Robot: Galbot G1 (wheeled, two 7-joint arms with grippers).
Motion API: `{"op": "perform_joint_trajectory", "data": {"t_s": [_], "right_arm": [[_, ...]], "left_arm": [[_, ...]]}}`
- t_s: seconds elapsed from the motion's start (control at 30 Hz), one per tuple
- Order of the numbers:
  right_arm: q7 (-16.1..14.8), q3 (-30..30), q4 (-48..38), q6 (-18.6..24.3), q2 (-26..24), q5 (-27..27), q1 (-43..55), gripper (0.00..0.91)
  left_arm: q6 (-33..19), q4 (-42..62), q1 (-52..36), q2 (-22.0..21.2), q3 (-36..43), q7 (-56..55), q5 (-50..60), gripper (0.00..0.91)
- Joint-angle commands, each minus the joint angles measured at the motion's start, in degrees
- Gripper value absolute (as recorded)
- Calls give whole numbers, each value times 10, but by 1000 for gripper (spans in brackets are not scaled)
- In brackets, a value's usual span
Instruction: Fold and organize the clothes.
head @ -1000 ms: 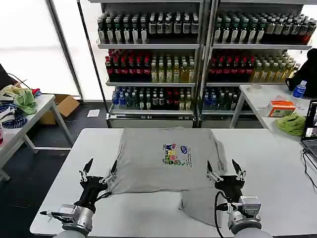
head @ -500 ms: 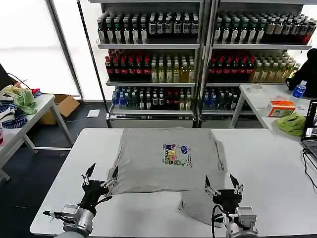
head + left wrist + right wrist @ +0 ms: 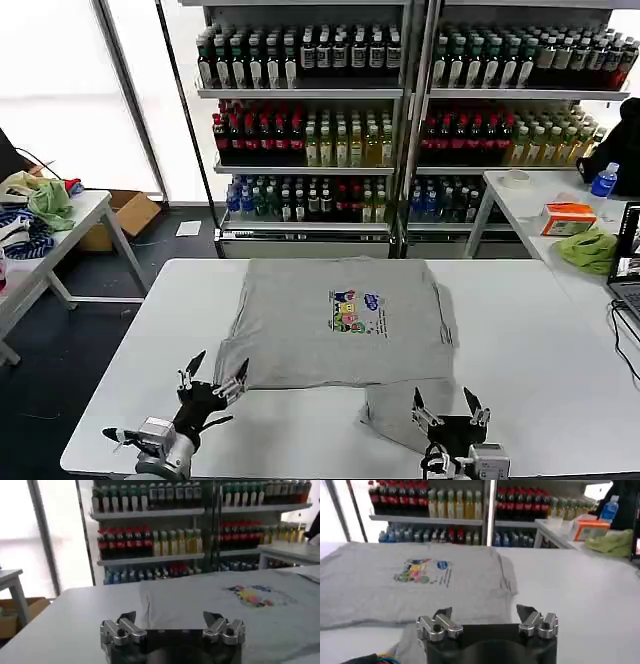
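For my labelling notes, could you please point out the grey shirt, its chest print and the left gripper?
grey shirt (image 3: 300, 330): head view, plain front fabric.
chest print (image 3: 357, 312): head view, print's middle.
left gripper (image 3: 213, 374): head view, between fingertips.

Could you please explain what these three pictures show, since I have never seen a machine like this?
It is a two-armed robot at a white table. One picture looks down from a camera on its head; the other two come from cameras on its wrists. Both claws are open and hold nothing: the left gripper hangs at the near left corner of the grey shirt, the right gripper over a fold of it sticking out toward the robot. The shirt lies flat, print upward. Shelves of bottles stand behind.
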Motion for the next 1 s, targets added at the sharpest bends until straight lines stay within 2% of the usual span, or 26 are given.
{"op": "perform_joint_trajectory", "data": {"t_s": [0.03, 0.3, 0.6, 1.0], "right_arm": [[29, -7, -15, -1, 8, 2, -13, 907], [36, -14, -8, -1, 15, -7, -33, 907], [34, -11, 10, -3, 9, -7, -47, 907], [29, -21, -21, -7, 25, -17, -37, 907]], "left_arm": [[1, 55, -4, 5, 3, 8, -3, 907], [15, 53, -3, 14, -4, 0, -12, 907], [38, -43, 22, 20, -19, 8, -40, 907], [89, -22, 2, 32, -30, 23, -50, 907]]}}
